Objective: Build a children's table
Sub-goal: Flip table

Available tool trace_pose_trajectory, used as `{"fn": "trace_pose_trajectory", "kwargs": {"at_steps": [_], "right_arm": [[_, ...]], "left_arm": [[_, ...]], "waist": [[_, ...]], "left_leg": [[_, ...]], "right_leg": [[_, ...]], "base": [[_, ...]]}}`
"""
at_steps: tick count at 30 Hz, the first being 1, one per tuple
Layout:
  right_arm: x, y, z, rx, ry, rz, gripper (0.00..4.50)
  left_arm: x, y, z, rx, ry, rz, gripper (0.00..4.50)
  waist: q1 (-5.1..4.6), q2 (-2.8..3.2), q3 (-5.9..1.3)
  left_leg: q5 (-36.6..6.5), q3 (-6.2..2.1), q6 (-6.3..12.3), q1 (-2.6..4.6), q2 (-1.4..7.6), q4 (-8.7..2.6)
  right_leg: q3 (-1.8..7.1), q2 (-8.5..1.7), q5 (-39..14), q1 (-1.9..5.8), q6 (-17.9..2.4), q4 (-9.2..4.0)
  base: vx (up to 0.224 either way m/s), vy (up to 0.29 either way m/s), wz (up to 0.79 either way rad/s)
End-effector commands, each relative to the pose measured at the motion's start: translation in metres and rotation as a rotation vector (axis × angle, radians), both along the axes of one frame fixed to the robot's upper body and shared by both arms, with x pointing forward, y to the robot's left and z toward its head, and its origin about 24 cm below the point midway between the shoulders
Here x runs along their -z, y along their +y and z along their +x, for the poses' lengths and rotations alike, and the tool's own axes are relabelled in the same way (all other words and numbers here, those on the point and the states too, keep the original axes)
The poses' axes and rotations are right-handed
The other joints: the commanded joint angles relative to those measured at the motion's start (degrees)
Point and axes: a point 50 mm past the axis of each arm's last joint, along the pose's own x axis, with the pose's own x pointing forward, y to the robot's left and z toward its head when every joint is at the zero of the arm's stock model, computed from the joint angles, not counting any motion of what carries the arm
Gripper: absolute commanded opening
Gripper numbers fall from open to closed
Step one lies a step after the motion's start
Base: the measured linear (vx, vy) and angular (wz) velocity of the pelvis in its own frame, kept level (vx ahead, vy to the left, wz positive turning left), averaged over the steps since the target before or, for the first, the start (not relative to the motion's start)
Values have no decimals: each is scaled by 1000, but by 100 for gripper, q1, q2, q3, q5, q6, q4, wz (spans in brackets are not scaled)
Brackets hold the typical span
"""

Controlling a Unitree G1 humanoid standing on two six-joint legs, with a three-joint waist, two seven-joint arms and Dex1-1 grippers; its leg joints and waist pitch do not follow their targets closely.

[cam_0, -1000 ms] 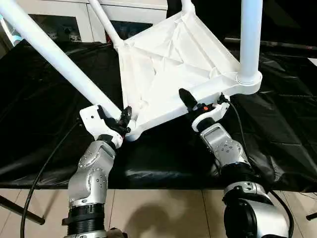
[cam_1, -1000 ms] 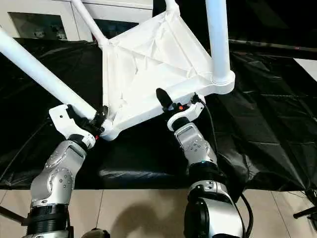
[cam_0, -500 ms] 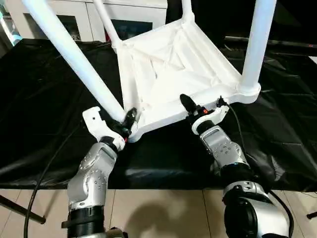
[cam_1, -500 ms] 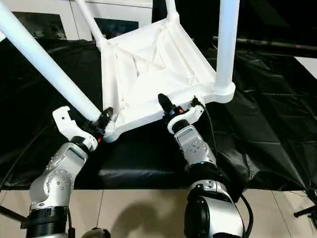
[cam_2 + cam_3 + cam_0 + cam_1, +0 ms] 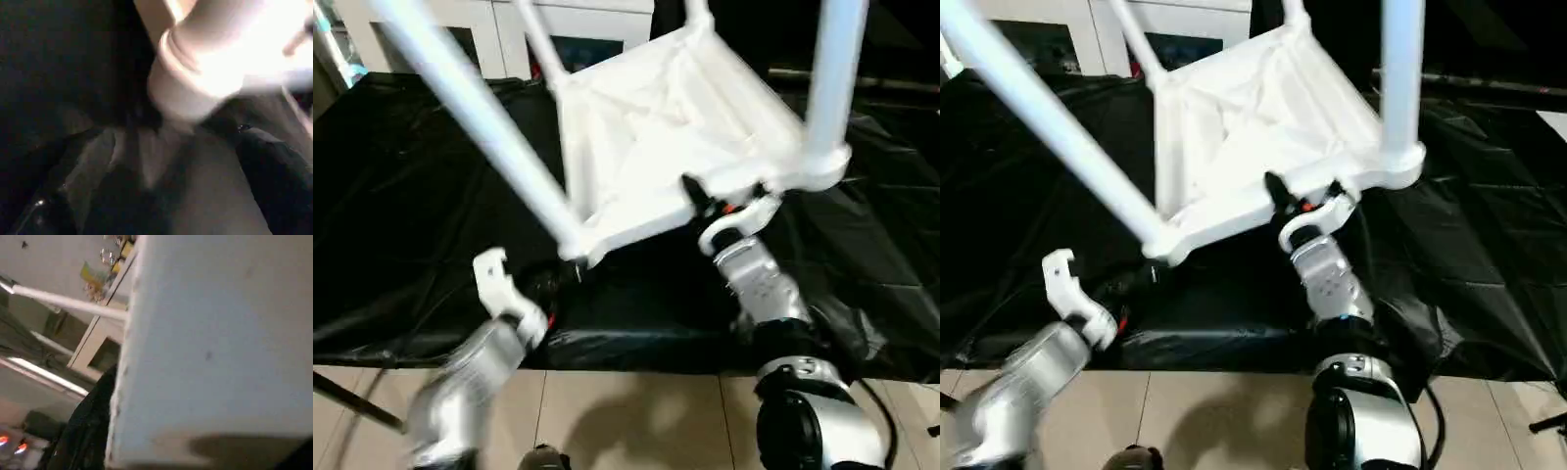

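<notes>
The children's table is upside down and tilted on the black cloth. Its ribbed white tabletop point(image 5: 656, 127) carries long white legs, one slanting up to the left point(image 5: 480, 127) and one upright on the right point(image 5: 827, 88). My right gripper point(image 5: 710, 201) is shut on the tabletop's near rim, one black finger point(image 5: 691, 190) lying over the edge. My left gripper point(image 5: 546, 289) hangs open below the near-left corner socket point(image 5: 579, 243), apart from it and holding nothing. The left wrist view looks up at that socket point(image 5: 195, 83).
A black cloth point(image 5: 411, 196) covers the work surface, whose front edge runs just behind my forearms. A white glass-door cabinet point(image 5: 499, 29) stands at the back. Beige floor tiles point(image 5: 636, 411) lie below.
My left gripper has let go of the near-left corner, opened and dropped back toward the front edge. The right gripper keeps its hold on the rim, and the table has tipped slightly.
</notes>
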Motion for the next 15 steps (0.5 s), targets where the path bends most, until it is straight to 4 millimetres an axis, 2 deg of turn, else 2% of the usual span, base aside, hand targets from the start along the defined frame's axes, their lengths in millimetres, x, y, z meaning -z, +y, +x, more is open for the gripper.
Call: {"fn": "trace_pose_trajectory", "kwargs": {"at_steps": [1,2,5,10,14,15], "right_arm": [[-36,-28,5,130,-140,-148,206],[-38,-31,4,142,-140,-200,206],[-39,-36,2,146,-136,-318,206],[-38,-43,-4,174,-116,-407,206],[-43,-51,-9,228,-114,-508,206],[-45,-52,-10,230,-120,-543,206]], "left_arm": [[1,-6,-4,62,-8,49,450],[-3,-6,-4,72,-45,83,450],[-15,-11,-1,118,-138,164,450],[-42,-29,1,237,-289,208,450],[-58,-50,-7,414,-383,264,450],[-61,-56,-10,456,-402,285,450]], "waist": [[-41,16,-378],[-32,26,-374],[-13,2,-388],[-36,-16,-354],[-78,-17,-351],[-85,6,-340]], "left_leg": [[-468,53,84,228,48,-314],[-423,47,78,224,50,-313],[-194,50,76,193,30,-290],[-590,54,-51,192,28,-327],[-548,47,-90,184,23,-326],[-570,49,-119,185,14,-325]], "right_leg": [[112,-68,782,159,-879,-328],[112,-65,832,159,-861,-328],[109,-54,1112,178,-735,-301],[120,-80,641,158,-687,-328],[120,-63,608,147,-647,-318],[123,-60,559,139,-633,-323]], "base": [[0,0,0],[0,0,0],[0,0,0],[0,0,0],[0,0,0],[0,0,0]]}}
